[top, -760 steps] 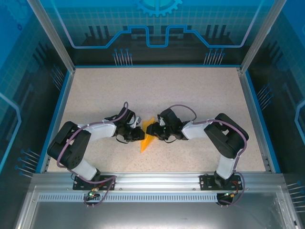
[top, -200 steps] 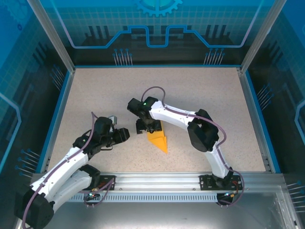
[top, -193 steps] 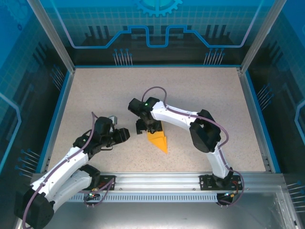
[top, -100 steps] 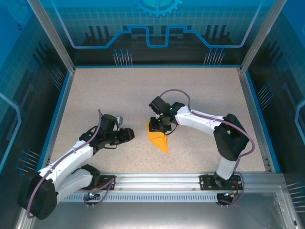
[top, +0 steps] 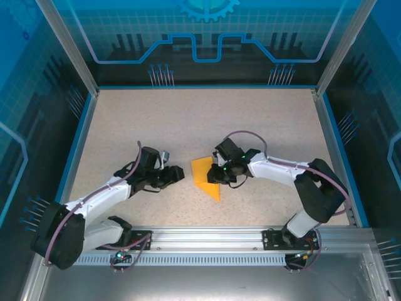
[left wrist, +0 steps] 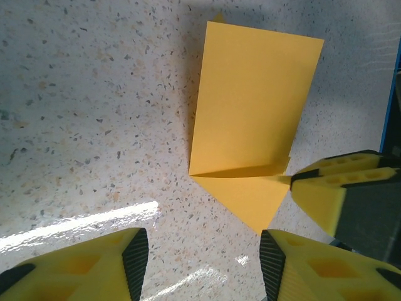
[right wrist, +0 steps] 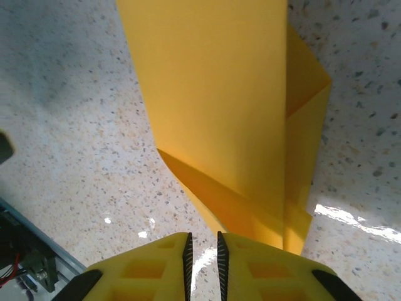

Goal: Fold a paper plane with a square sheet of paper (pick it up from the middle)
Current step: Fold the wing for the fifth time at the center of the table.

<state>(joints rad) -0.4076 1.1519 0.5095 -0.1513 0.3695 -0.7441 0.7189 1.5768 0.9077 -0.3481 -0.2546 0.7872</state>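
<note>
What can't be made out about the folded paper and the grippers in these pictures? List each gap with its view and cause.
- Right wrist view: the paper's far end is cut off by the picture's top edge.
- Right wrist view: whether the right gripper pinches the paper, since its fingers cover the near edge.
- Top view: the paper's right edge lies under the right gripper.
- Top view: the creases are too small to see.

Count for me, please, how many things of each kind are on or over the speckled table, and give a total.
Folded orange-yellow paper: 1
Robot arms: 2 (left arm, right arm)
Total: 3
</note>
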